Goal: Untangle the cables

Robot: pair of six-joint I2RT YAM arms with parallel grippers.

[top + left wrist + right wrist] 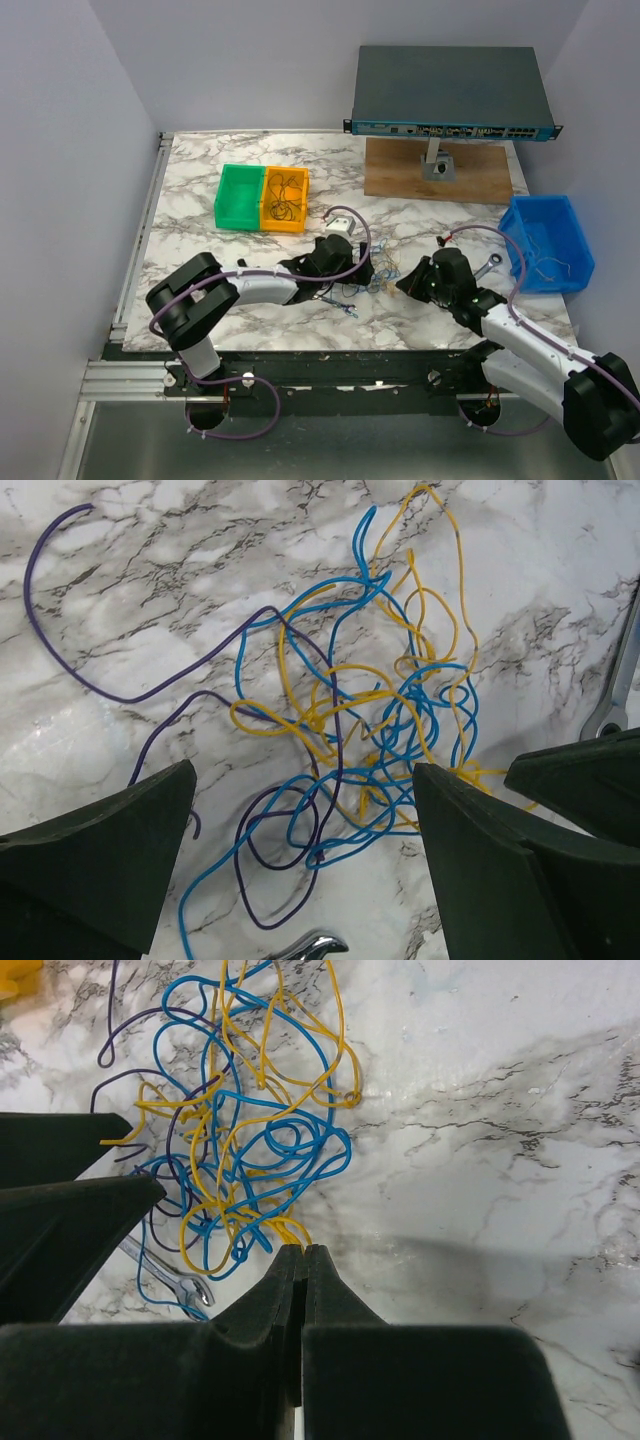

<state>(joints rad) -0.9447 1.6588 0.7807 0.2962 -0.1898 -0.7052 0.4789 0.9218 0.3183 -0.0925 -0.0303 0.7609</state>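
Right gripper (303, 1250) clamps a yellow strand (287, 1223) of the tangled cables (370, 730); left gripper (303, 780), jaws wide apart, should close on one purple strand (130, 698) and pull away slowly.

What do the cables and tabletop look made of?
Cables: likely plastic-insulated wire, smooth, slightly glossy, holding springy loops in blue, yellow and dark purple. Tabletop: marble-patterned, glossy with soft reflections; real stone or laminate, can't tell.

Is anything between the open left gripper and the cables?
Nothing visible does. The left gripper hangs open right over the cables, which lie bare on the table. The right gripper, shut on a yellow cable, sits at the tangle's edge, off to the side.
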